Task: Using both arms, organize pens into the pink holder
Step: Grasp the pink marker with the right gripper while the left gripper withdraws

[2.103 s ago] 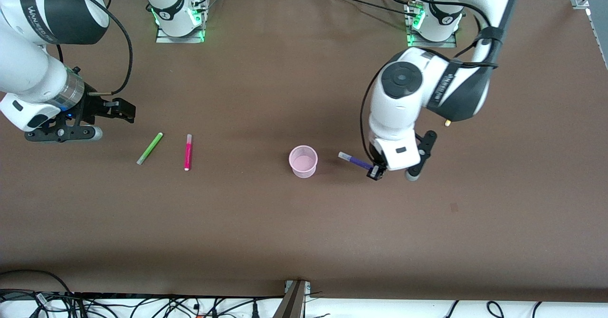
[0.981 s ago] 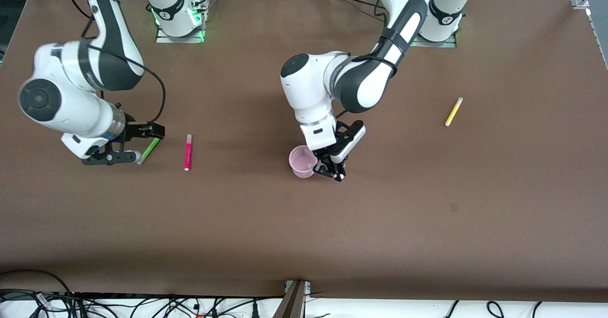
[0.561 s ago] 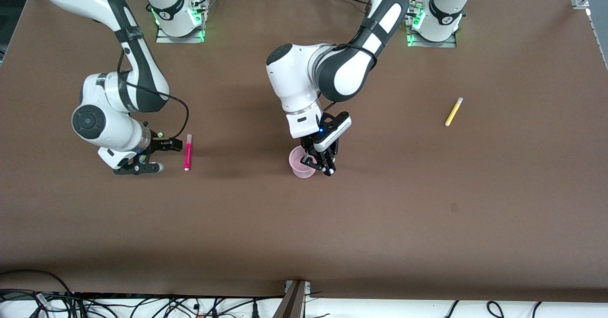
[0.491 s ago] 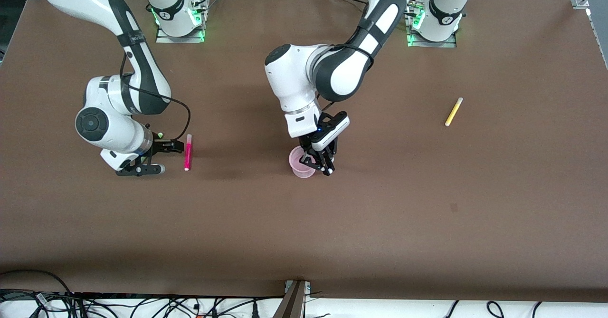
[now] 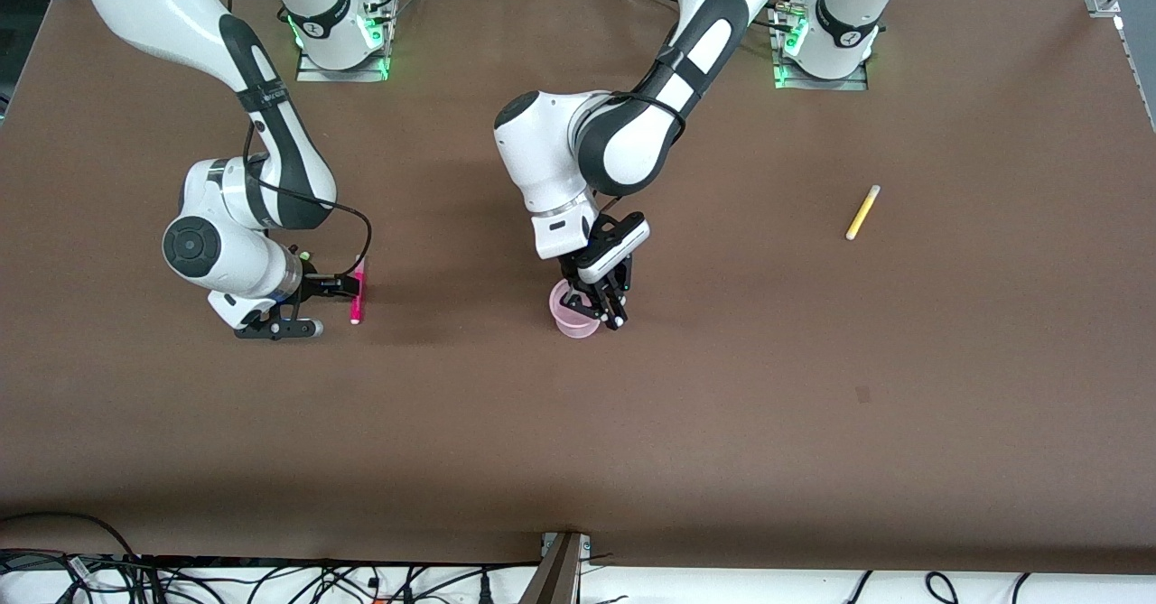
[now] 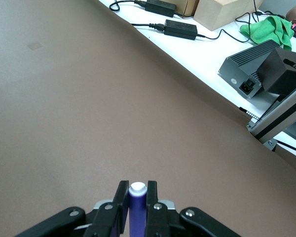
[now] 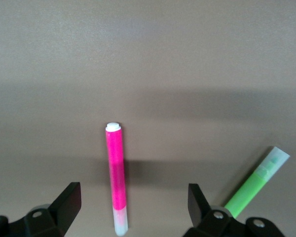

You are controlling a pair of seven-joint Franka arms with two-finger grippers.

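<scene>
The pink holder (image 5: 569, 313) stands mid-table. My left gripper (image 5: 607, 306) is over its rim on the left arm's side, shut on the dark purple pen (image 6: 137, 212), which stands upright between the fingers (image 6: 121, 197); the front view hides this pen. My right gripper (image 5: 339, 286) is low and open, and the magenta pen (image 5: 358, 290) lies on the table below its fingertips (image 7: 64, 202), also in the right wrist view (image 7: 116, 177). The green pen (image 7: 256, 185) lies beside it, just outside one finger; only its end (image 5: 305, 255) shows past the right arm. The yellow pen (image 5: 862, 212) lies toward the left arm's end.
Brown table (image 5: 813, 387) with both arm bases (image 5: 339, 26) along the edge farthest from the front camera. Cables and power bricks (image 6: 180, 28) lie off the table's edge.
My left arm carried the purple pen toward the right arm's end until it was over the holder's rim. My right arm swept past the green pen and came down toward the magenta pen.
</scene>
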